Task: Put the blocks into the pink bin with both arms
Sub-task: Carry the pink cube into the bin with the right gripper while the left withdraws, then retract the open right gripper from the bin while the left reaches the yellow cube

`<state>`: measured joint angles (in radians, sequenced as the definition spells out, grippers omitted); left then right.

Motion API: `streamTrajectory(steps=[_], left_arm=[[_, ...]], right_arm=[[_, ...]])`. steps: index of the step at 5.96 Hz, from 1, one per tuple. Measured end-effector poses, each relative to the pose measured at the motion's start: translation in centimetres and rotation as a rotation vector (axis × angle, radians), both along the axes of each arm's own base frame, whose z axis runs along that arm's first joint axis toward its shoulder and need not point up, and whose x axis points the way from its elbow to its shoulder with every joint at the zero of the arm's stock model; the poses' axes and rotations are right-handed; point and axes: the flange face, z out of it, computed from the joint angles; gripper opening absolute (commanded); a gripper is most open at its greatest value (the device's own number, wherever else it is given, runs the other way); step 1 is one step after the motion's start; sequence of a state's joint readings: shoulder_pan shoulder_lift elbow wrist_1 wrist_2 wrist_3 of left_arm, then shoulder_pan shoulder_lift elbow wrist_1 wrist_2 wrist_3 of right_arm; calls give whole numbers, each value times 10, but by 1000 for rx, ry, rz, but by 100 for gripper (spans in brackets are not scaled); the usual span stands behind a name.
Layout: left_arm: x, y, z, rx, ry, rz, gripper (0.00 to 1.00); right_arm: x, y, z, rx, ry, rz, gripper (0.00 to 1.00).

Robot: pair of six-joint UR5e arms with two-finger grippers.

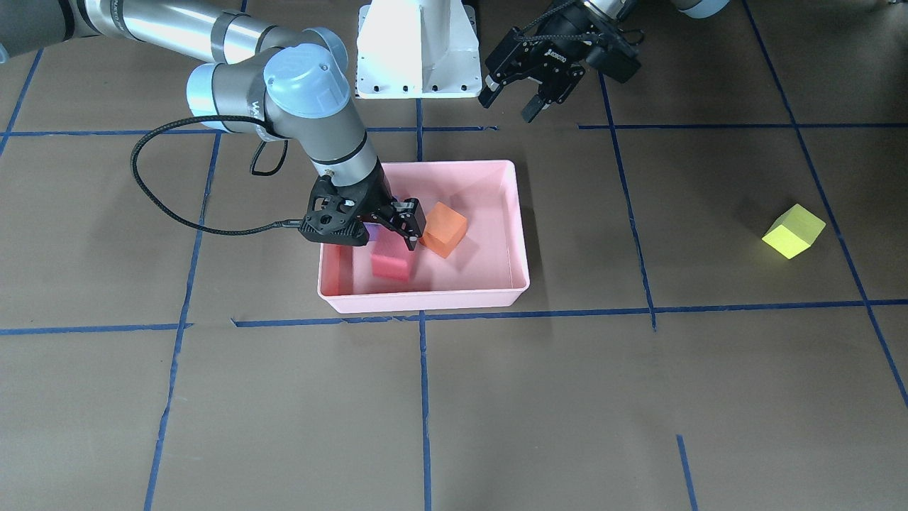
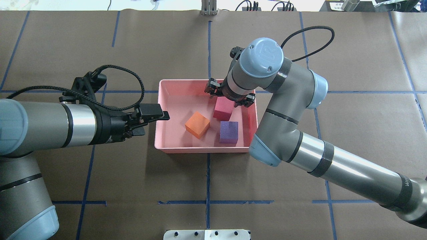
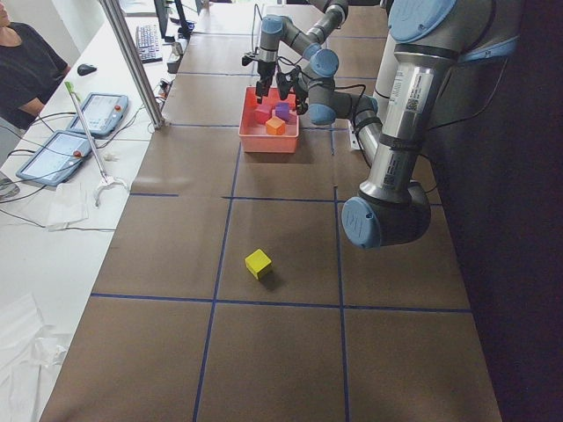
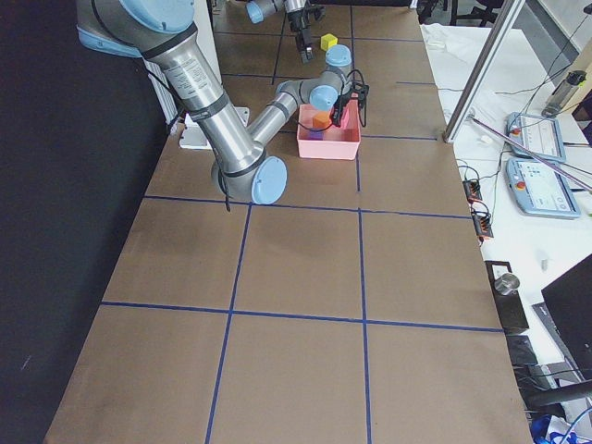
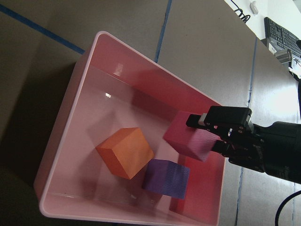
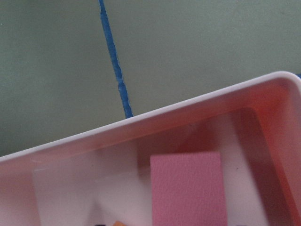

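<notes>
The pink bin (image 1: 425, 301) stands mid-table; it also shows from overhead (image 2: 200, 149) and in the left wrist view (image 5: 61, 155). In it lie the orange block (image 2: 197, 124) and the purple block (image 2: 229, 132); the red-pink block (image 2: 224, 109) is still dropping in. My right gripper (image 2: 230, 95) hangs open just above the red-pink block (image 1: 391, 261), jaws astride it without gripping. My left gripper (image 1: 509, 106) is open and empty, just outside the bin's left wall (image 2: 155, 124). The yellow-green block (image 1: 793, 231) lies alone on the table, far out on my left side, out of the overhead view.
The white pedestal base (image 1: 418, 50) stands at the table's near edge behind the bin. Blue tape lines (image 1: 423, 397) grid the brown table. An operator (image 3: 26, 61) and two tablets (image 3: 57, 154) are at a side desk beyond the far edge.
</notes>
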<state>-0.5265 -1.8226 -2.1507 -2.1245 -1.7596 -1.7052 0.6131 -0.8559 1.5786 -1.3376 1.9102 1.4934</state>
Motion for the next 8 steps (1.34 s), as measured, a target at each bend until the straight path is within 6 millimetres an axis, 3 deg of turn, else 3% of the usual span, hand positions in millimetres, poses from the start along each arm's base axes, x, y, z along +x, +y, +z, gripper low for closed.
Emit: streamTrajectory(steps=[1, 2, 3, 5, 6, 7, 8], left_arm=[[-10, -4, 28, 29, -70, 11, 100], [-31, -11, 68, 95, -181, 44, 100], [-64, -23, 113, 175, -302, 86, 100], [-147, -76, 201, 356, -516, 225, 100], [-193, -109, 257, 480, -619, 324, 100], [-229, -137, 308, 587, -704, 406, 100], [-250, -158, 354, 650, -759, 480, 100]], right_arm=[[20, 7, 5, 4, -13, 0, 100], [60, 15, 19, -3, -36, -4, 100], [109, 24, 40, -11, -52, -3, 100], [201, 60, 105, 42, 2, -27, 100], [241, 73, 133, 75, 40, -54, 100], [280, 77, 156, 91, 61, -88, 100], [311, 79, 177, 110, 75, -125, 100]])
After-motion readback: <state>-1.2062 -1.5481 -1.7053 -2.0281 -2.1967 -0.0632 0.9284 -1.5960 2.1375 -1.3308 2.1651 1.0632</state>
